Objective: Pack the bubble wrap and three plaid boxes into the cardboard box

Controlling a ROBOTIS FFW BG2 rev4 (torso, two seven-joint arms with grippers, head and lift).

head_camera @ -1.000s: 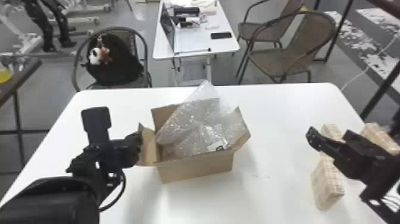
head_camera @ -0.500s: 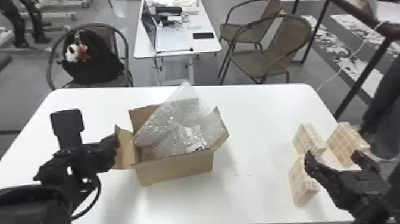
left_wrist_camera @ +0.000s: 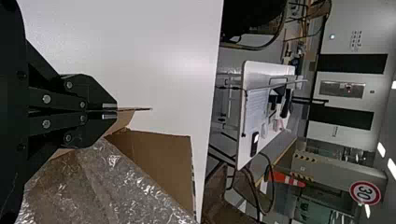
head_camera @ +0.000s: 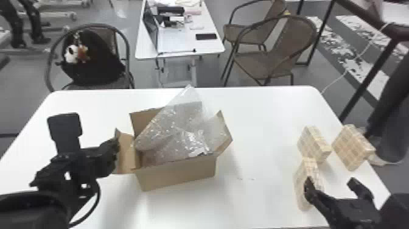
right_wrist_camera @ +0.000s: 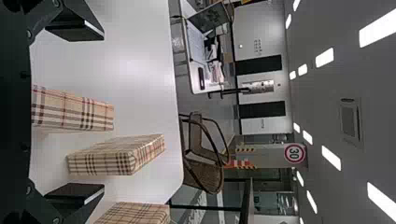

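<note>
Left tool: it point(head_camera: 115, 146) is pressing its fingers together on the left flap point(head_camera: 126, 152) of the cardboard box point(head_camera: 179, 175), pinching the board between the tips.
Right tool: it point(head_camera: 331, 181) is hanging by the near plaid box, and its fingers are spreading wide.
Near plaid box: this one point(head_camera: 300, 188) is sitting on the robot's right side of the worktop point(head_camera: 261, 121).
Cardboard box: it is standing left of the worktop's middle, its flaps opening outward.
Bubble wrap: the clear sheet point(head_camera: 179, 131) is filling the cardboard box's mouth and poking up in a peak above the rim.
Other plaid boxes: one point(head_camera: 311, 143) is sitting just beyond the near one, and I can't tell whether they are touching; the other point(head_camera: 350, 146) is resting beside it, by the worktop's right edge.
Chairs: one point(head_camera: 115, 33) is holding a black bag point(head_camera: 94, 64); two more are standing farther right.
Far table: it point(head_camera: 210, 48) is carrying a laptop point(head_camera: 150, 29) and a phone point(head_camera: 206, 36).
</note>
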